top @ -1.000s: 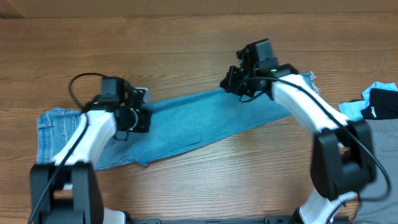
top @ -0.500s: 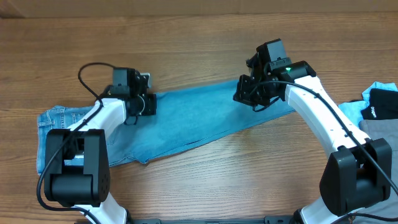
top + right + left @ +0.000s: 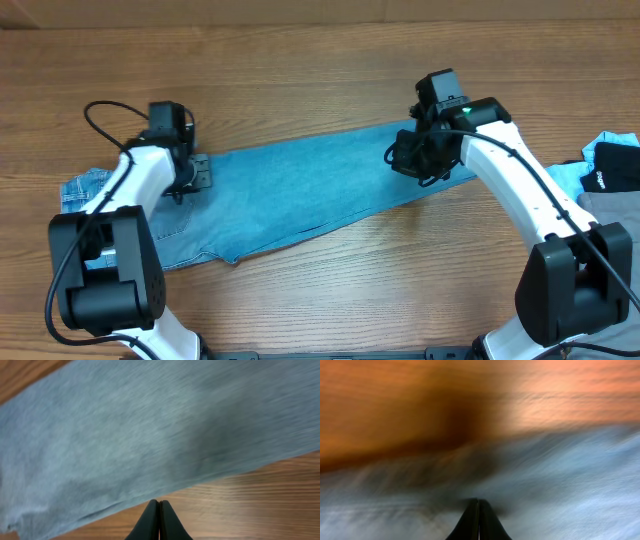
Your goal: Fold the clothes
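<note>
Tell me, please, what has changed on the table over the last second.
The left claw moved left along the jeans toward the waistband end; the right claw moved right and toward the leg's near edge. Both claws are shut. The jeans stayed spread in place, as did the other garments at the right edge.

Loads of bare counter (image 3: 300, 70) along the far side and a free strip on the near side of the jeans (image 3: 300, 195), but other clothes (image 3: 612, 168) crowd the right edge, and the left arm (image 3: 138, 178) and right arm (image 3: 512, 178) hang over the denim's ends.
</note>
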Robot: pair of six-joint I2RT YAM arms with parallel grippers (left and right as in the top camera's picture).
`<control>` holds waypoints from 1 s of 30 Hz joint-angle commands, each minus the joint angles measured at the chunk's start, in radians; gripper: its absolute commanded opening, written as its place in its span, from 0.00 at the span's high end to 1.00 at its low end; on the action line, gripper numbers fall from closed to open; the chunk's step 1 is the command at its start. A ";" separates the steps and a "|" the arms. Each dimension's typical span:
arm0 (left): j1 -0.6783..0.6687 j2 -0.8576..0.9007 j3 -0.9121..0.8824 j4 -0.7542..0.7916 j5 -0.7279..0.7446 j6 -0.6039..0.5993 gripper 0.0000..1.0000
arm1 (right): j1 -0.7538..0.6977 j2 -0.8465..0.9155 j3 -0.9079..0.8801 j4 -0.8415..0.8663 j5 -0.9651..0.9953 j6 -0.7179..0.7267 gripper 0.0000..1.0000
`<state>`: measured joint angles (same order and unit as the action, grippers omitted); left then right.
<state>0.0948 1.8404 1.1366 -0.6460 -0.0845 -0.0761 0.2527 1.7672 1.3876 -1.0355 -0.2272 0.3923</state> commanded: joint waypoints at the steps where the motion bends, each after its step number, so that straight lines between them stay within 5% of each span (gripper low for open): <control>1: 0.029 -0.009 0.142 -0.143 -0.037 -0.006 0.95 | -0.073 -0.003 0.012 0.005 0.042 0.004 0.96; 7: 0.072 -0.031 0.385 -0.518 -0.030 -0.091 0.82 | -0.218 -0.003 0.012 -0.013 0.015 -0.004 0.95; 11: 0.159 -0.029 0.401 -0.620 -0.029 -0.145 0.79 | -0.274 -0.003 0.012 -0.047 -0.007 -0.040 0.89; 17: 0.396 -0.029 0.303 -0.631 0.057 -0.149 0.74 | -0.289 -0.002 0.012 -0.074 -0.003 -0.113 0.74; 24: 0.649 -0.029 0.148 -0.528 0.232 -0.110 0.72 | -0.288 0.000 0.001 -0.070 -0.001 -0.108 0.72; 30: 0.802 -0.060 0.209 -0.557 0.399 -0.035 0.69 | -0.280 0.003 -0.035 -0.055 -0.064 -0.156 0.73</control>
<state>0.8490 1.8233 1.2957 -1.1892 0.1951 -0.1596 -0.0368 1.7672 1.3819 -1.1061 -0.2302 0.2882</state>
